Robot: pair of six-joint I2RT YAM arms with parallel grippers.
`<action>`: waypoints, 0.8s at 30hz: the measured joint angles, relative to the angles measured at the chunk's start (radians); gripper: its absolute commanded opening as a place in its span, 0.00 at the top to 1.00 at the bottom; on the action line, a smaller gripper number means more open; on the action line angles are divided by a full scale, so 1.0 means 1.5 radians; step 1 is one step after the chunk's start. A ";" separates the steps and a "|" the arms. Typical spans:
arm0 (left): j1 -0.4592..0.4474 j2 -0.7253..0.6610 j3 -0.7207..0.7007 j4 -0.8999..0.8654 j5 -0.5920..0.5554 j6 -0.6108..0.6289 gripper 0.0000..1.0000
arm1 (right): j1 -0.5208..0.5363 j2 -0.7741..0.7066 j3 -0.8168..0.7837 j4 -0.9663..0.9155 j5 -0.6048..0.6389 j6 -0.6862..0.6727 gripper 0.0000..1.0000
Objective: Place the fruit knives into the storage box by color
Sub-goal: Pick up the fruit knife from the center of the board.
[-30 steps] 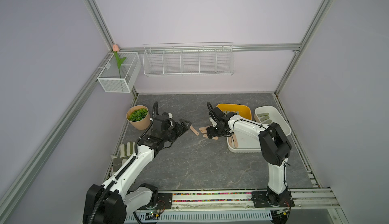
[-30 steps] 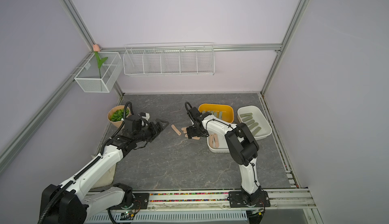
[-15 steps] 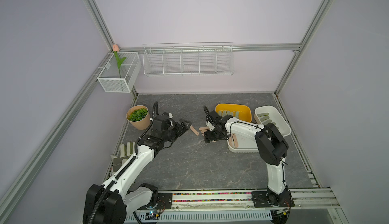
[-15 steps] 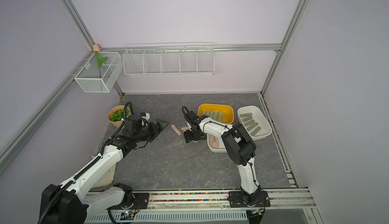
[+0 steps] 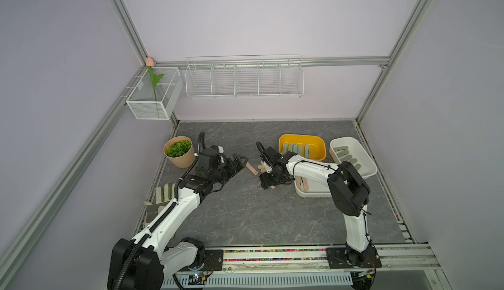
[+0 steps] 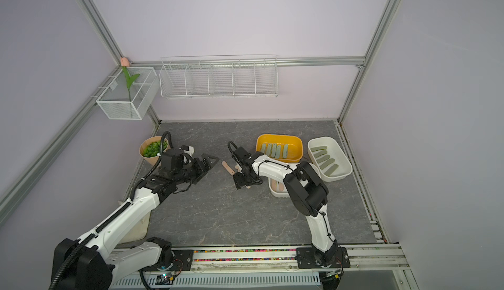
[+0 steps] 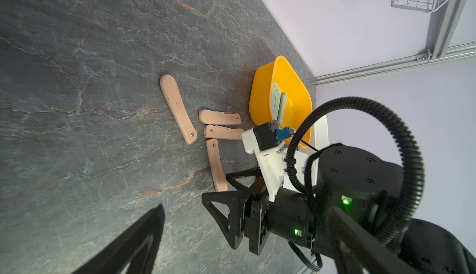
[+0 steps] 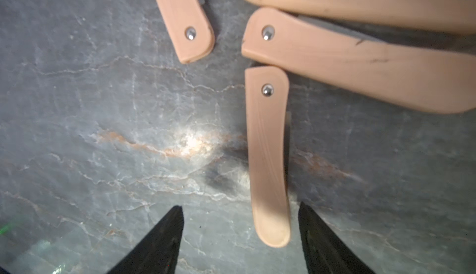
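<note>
- right gripper [image 8: 239,208]: jaws stood apart around the rounded end of a peach-pink fruit knife [image 8: 268,156] near the middle of the tabletop [image 8: 103,131]; contact was unclear.
- three neighbouring peach-pink knives [image 8: 360,66] ran off frame.
- left gripper [image 5: 241,160] hovered, jaws apart.

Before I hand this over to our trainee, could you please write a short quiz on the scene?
1. True or false: the yellow box holds olive knives.
2. In the left wrist view, how many peach-pink knives lie loose on the table? A two, B four, C six.
3. Fill in: the right gripper straddles one knife with its jaws ___.
Key: 1 false, it holds mint-teal knives; 2 B; 3 open.
</note>
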 measured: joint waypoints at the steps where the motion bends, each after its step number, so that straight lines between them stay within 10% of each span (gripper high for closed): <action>1: 0.000 0.000 0.000 0.002 0.000 0.000 0.01 | 0.000 0.006 0.008 -0.003 0.008 0.000 0.29; 24: 0.000 0.000 0.000 0.003 0.000 -0.007 0.01 | 0.034 0.039 0.034 -0.041 0.134 -0.017 0.69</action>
